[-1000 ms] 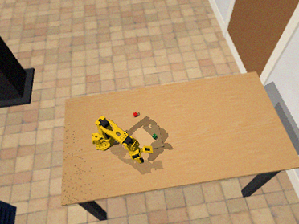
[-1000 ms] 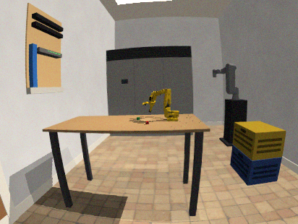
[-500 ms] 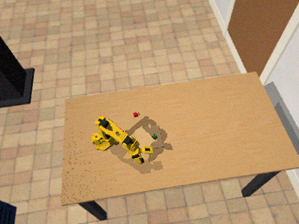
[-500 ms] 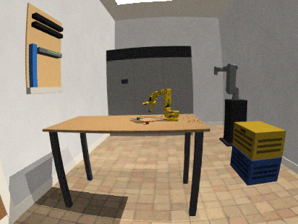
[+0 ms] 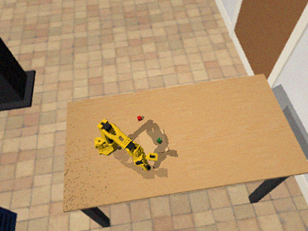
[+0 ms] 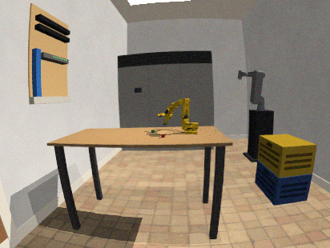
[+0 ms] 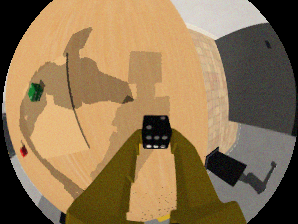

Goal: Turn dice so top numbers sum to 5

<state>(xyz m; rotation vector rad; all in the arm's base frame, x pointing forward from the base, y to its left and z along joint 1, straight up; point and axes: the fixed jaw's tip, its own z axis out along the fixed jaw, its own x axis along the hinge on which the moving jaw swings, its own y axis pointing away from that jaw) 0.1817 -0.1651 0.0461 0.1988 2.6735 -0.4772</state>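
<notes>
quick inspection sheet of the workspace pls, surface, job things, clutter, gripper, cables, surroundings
surface: wooden table on dark legs; the mat is hard to tell from the wood.
job's things: black die held up off the table; green die and red die lie on the table, apart.
clutter: nothing seen.
grippers: gripper shut on the black die, white pips facing the wrist camera.
cables: nothing seen.
surroundings: tiled floor, yellow crate on a blue crate, grey arm on a black stand, wall board.
</notes>
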